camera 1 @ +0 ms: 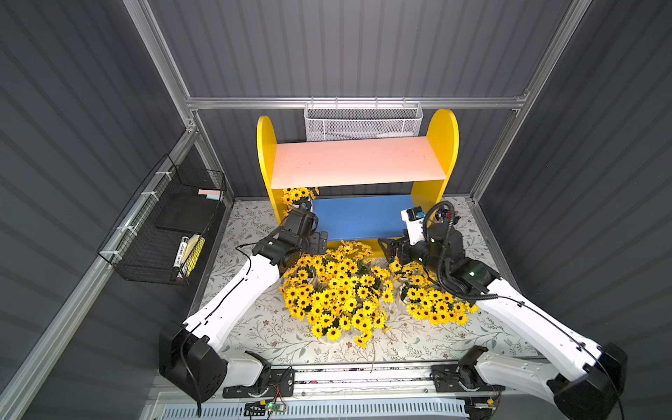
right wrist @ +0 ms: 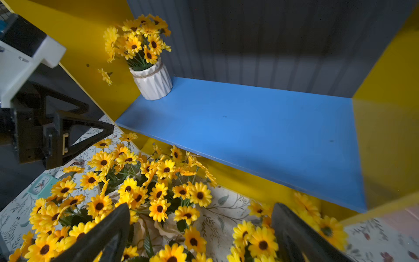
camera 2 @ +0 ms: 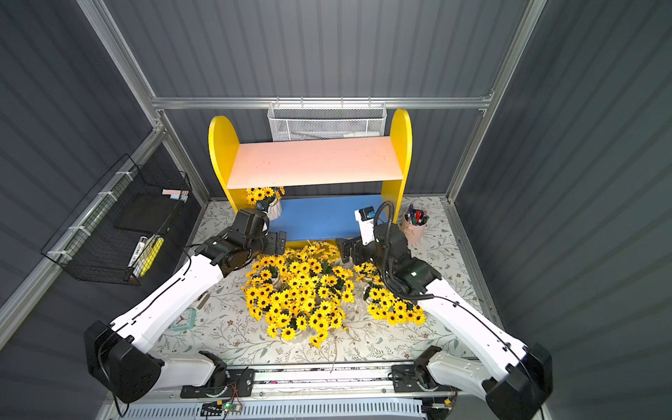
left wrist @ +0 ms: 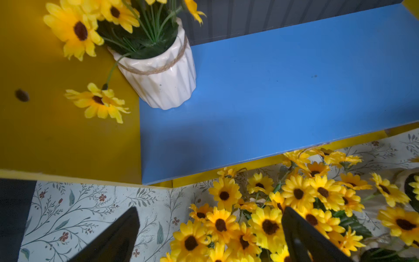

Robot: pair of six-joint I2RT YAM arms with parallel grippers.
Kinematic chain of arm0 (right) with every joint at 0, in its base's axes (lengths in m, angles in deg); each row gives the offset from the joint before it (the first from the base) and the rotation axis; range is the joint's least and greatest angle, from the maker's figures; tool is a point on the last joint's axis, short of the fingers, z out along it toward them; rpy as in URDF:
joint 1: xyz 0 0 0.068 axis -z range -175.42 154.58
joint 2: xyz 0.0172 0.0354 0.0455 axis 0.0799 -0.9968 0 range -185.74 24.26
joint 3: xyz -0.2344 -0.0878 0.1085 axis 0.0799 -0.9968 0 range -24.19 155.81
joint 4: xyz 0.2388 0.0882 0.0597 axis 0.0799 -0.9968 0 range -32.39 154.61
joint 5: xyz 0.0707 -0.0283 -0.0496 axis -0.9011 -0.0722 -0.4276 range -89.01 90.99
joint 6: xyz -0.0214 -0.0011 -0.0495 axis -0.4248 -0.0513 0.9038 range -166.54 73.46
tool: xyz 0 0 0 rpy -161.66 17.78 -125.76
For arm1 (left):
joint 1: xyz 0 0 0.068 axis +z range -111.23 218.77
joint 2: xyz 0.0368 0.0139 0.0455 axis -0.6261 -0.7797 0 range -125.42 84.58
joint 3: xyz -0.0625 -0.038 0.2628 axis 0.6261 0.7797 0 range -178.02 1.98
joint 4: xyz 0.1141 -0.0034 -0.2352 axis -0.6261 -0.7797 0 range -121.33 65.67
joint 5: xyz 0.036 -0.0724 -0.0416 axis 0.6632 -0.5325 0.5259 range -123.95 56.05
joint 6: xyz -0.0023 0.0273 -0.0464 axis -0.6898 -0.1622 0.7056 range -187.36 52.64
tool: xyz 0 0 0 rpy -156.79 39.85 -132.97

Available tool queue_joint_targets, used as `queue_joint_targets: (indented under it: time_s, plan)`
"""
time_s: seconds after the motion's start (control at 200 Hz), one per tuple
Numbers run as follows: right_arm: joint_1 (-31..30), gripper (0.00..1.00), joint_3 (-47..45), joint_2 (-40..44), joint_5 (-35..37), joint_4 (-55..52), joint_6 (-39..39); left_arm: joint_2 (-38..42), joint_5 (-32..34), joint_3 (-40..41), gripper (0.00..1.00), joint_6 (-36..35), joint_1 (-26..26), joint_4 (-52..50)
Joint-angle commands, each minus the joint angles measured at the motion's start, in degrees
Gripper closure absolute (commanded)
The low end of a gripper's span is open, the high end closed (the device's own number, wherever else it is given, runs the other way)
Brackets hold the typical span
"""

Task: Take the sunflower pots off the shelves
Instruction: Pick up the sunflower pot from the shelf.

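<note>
Pot on shelf (left wrist: 162, 77): one white ribbed pot with twine and yellow sunflowers stands upright at the left end of the blue lower board (camera 1: 360, 216), close against the yellow side panel (left wrist: 56, 136). One bloom hangs down beside it, in front of the panel.
Pots on table (camera 1: 338, 291): many sunflower pots stand crowded on the flowered table cover (camera 1: 262, 327), just in front of the shelves. A smaller group (camera 1: 432, 303) is to the right of them, partly under my right arm. The blooms hide most pots, so I cannot count them.
Shelves (camera 1: 442, 138): yellow unit at the back of the table, with the pink upper board (camera 1: 358, 162) above the blue one.
Left gripper (left wrist: 210, 208): my jaws are spread wide and hold nothing. I hover low before the left end of the blue board, at the edge of the crowded blooms, apart from the pot on the shelf.
Right gripper (right wrist: 201, 205): my jaws are spread wide too and hold nothing, over the blooms on the table, before the blue board.
Pink cup of pens (camera 2: 414, 227): on the table just right of the shelves.
Mint clock (camera 2: 183, 320): on the cover beside my left arm.
White mesh basket (camera 1: 363, 123): on the back rail, behind the shelves.
Black wire basket (camera 1: 163, 225): on the left wall, with markers inside.
</note>
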State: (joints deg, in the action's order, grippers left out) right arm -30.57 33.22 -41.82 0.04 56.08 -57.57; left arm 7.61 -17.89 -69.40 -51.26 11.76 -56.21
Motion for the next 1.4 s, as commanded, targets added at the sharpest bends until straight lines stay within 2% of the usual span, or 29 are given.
queue_joint_targets:
  time_s: [0.0,0.165,0.33,0.43,0.645,0.775,0.885,1.141,1.391]
  plan:
    - [0.1,0.01,3.4,-7.8,-11.3,6.8,2.3,2.8,-1.5,-1.5,0.01,-1.8,1.6,-1.6]
    - [0.0,0.01,9.4,-20.3,-16.2,15.7,5.2,6.7,-4.2,0.4,0.01,-4.6,5.3,-4.7]
    - [-0.1,0.01,18.6,-31.9,-16.5,21.0,7.6,10.9,-6.1,4.1,0.01,-4.3,8.7,-6.1]
    - [-0.1,0.01,24.8,-39.8,-20.8,24.2,9.0,13.2,-4.4,5.4,0.01,-4.1,9.5,-6.4]
    - [-0.3,0.01,37.6,-54.1,-28.1,27.4,10.4,16.7,-5.5,7.0,0.01,-6.3,9.9,-6.8]
    - [-1.2,0.01,43.7,-59.6,-28.2,27.7,12.8,18.1,-5.1,8.5,0.01,-7.4,10.0,-6.5]
    - [-1.5,0.01,50.0,-65.5,-27.8,28.6,11.7,18.6,-5.1,9.7,0.00,-7.4,10.0,-5.3]
    - [-2.8,0.01,72.3,-78.5,-21.8,15.4,13.9,20.7,-6.2,11.6,0.01,-8.5,10.1,-3.9]
    - [-3.1,0.01,74.4,-80.7,-21.6,16.5,14.7,21.8,-7.3,12.8,0.01,-8.2,10.1,-3.0]
